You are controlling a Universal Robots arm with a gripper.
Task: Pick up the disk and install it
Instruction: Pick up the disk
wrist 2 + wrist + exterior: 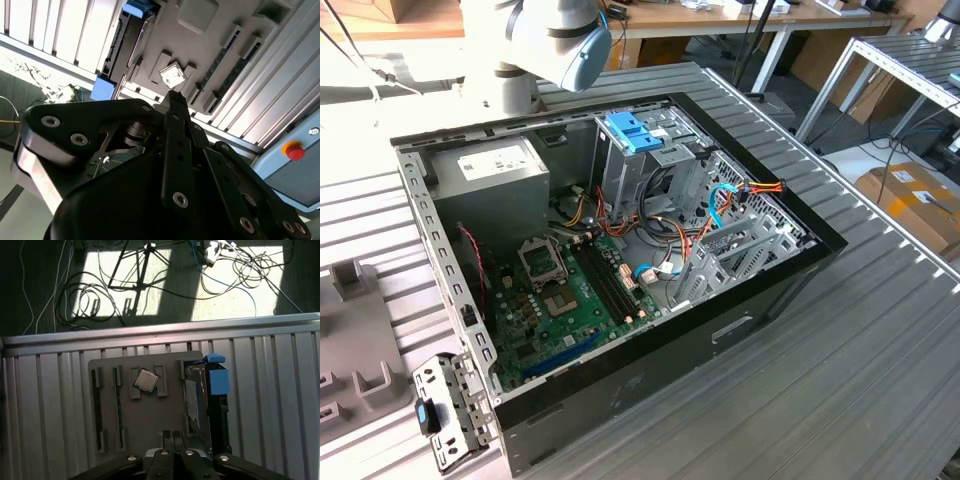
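End effector (172, 434), closed, hovers near disk (194, 399) at tray (150, 415) edge.

Looks straight down past the gripper (173, 434), fingers pressed together with nothing between them, onto a grey holder plate (150, 415) lying on a ribbed metal table (45, 405). Finds the disk (200, 402) standing on edge in a slot at one side of the plate, with a black rail along it and a blue tab (216, 377) at its far end. Finds a square processor chip (146, 380) propped askew between two small blocks, beside two long narrow slots (97, 410). Takes in, beyond the table's edge, a dark floor (30, 315) strewn with loose cables (240, 270) and patches of sunlight.
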